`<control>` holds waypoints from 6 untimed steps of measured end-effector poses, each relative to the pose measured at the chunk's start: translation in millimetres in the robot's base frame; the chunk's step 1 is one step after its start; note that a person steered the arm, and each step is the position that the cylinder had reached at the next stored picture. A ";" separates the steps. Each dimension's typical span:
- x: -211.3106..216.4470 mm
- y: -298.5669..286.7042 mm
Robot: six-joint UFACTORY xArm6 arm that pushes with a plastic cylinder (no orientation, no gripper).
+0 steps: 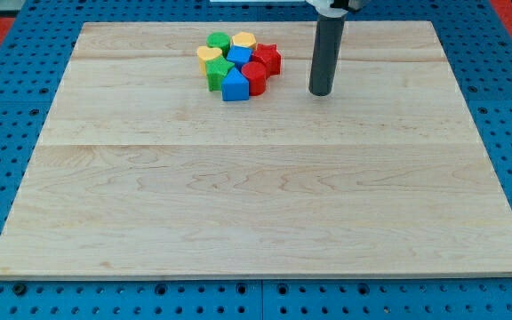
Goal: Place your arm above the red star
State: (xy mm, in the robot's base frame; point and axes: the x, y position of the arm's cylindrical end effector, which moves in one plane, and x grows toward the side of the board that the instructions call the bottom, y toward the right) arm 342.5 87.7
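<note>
The red star [269,58] lies at the right edge of a tight cluster of blocks near the view's top centre of the wooden board [256,196]. My tip [320,92] rests on the board to the right of the star and slightly below it, apart from it by a small gap. The dark rod rises straight up from the tip and leaves the view at the top.
The cluster also holds a red cylinder [254,76], a blue triangular block [234,86], a blue block [239,55], a green block [219,42], a green star [220,73], a yellow hexagon [244,40] and a yellow block [208,57]. Blue pegboard [7,53] surrounds the board.
</note>
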 end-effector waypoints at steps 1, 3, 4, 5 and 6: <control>-39.5 9.2; -125.3 -1.5; -150.2 -49.7; -148.6 -91.2; -139.8 -133.4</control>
